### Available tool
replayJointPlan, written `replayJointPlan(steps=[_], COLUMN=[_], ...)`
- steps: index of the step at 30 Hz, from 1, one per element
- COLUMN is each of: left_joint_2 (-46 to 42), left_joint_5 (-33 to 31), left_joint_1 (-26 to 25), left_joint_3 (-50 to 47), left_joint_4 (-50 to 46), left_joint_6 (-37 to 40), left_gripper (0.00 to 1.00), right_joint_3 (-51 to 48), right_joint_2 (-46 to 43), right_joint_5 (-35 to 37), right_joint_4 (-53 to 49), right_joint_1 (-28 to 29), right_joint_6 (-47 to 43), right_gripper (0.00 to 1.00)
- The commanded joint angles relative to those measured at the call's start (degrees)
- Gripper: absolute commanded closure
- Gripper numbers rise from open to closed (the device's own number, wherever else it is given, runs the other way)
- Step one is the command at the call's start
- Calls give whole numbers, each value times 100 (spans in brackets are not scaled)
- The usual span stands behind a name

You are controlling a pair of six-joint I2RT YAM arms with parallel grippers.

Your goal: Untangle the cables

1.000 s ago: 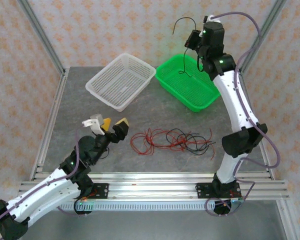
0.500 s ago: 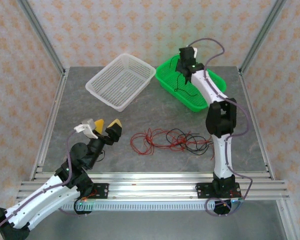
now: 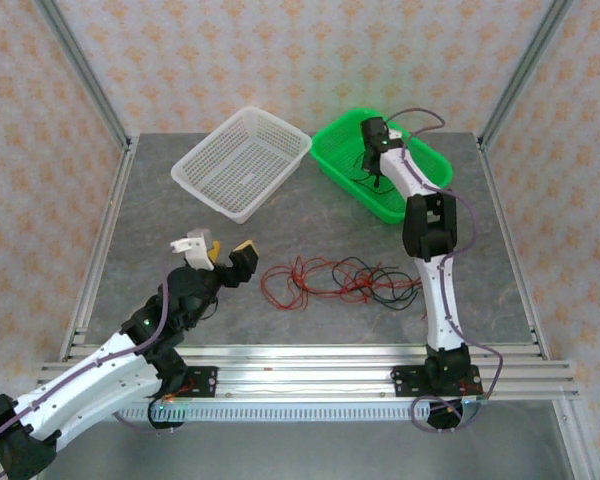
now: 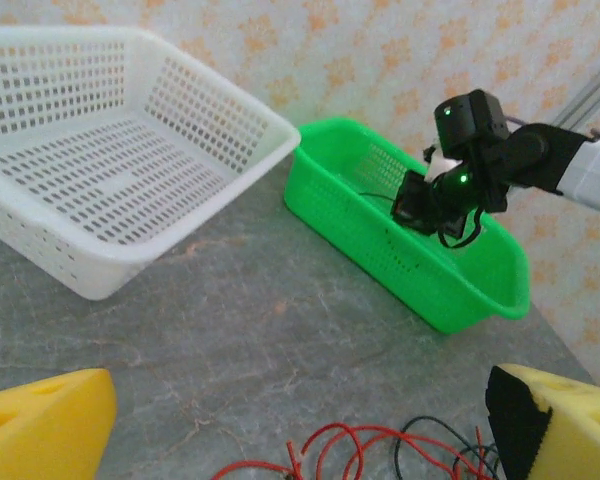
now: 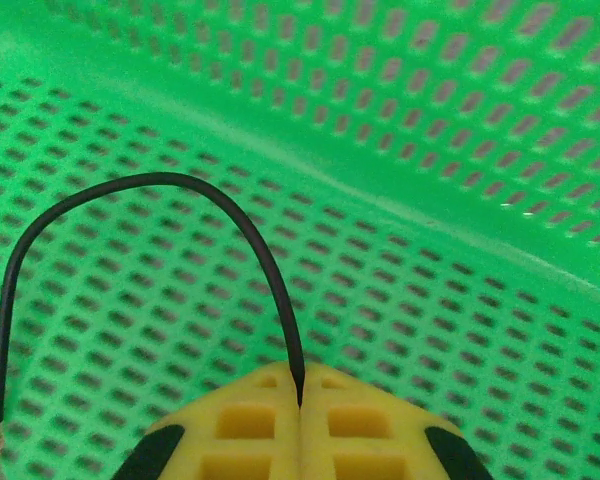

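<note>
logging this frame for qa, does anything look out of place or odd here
Nothing damaged or spilled. The red and black cables lie tangled on the table, and the white basket and green basket sit skewed to its edges. The right gripper is shut on one black cable inside the green basket.

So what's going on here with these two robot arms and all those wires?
The robot is sorting out tangled wires. The right arm reaches to the far side, its jaws shut on a thin black cable inside the green basket. A loose tangle of red and black cables lies on the table near the front. The left arm hovers just left of that tangle, jaws open, holding nothing. A white basket stands beside the green one.
</note>
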Motion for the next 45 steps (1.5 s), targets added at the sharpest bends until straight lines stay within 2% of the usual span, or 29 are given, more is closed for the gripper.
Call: replayJointPlan(steps=[1,5,13,21,24,30,37,45], left_joint_2=[107,416,1180,1886,2058,2400,2722,3363], left_joint_5=[285,375,388,431,390,214,280,363], left_joint_1=[60,60,60,28,-23,-80,-200,-569], left_joint_3=[241,406,592,730,790,1147,1544,2026], left_joint_4=[-284,-516,-831,-1131,-1289,-1821,-2135,-2202], left_joint_6=[-243,-414,-1084,-1660,-1763,-1670,-1476,-1119], left_gripper=[5,8,15,22,23,25,29,32], right_joint_3=[181,184,214,22,-579,-2507,-4327,-5843], right_joint_2=[106,56,-425,-1431,-2160,-3995,-5788,-7362], right_joint_5=[229,177,-114,-190,-509,-1142,-1357,-1559], right_joint_4=[-296,-412,-457,-602,-381,472,774,915], right_joint_1=[-87,-91,-97,-91,-97,-33,199,412], right_joint_6=[262,142,-150,-408,-363,-248,-344,-122], right_gripper=[100,100,65,51,47,39,37,36])
